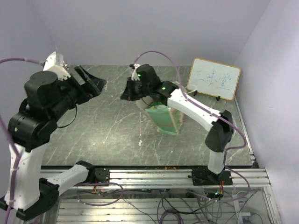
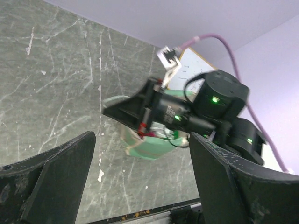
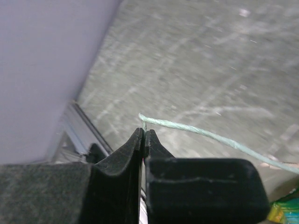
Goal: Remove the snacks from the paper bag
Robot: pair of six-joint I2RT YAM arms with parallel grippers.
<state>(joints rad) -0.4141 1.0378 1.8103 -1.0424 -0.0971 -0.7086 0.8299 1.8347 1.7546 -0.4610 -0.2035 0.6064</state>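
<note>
The mint-green paper bag (image 1: pixel 164 119) sits tilted near the table's middle, partly under my right arm. In the left wrist view the paper bag (image 2: pixel 150 149) shows its mouth, with glossy red and silver snacks (image 2: pixel 161 132) just inside. My right gripper (image 1: pixel 127 92) is up and left of the bag. Its jaws (image 3: pixel 144 133) are shut on the bag's thin pale string handle (image 3: pixel 201 132), which runs taut to the right. A green-yellow packet (image 3: pixel 286 210) peeks in at that view's corner. My left gripper (image 1: pixel 92 83) hangs open above the back left, nothing between its fingers (image 2: pixel 60 172).
A white framed whiteboard (image 1: pixel 214 78) with writing leans at the back right. An aluminium rail (image 1: pixel 154 175) runs along the near table edge. Lilac walls close the back and sides. Dark marbled tabletop (image 1: pixel 107 130) lies between the arms.
</note>
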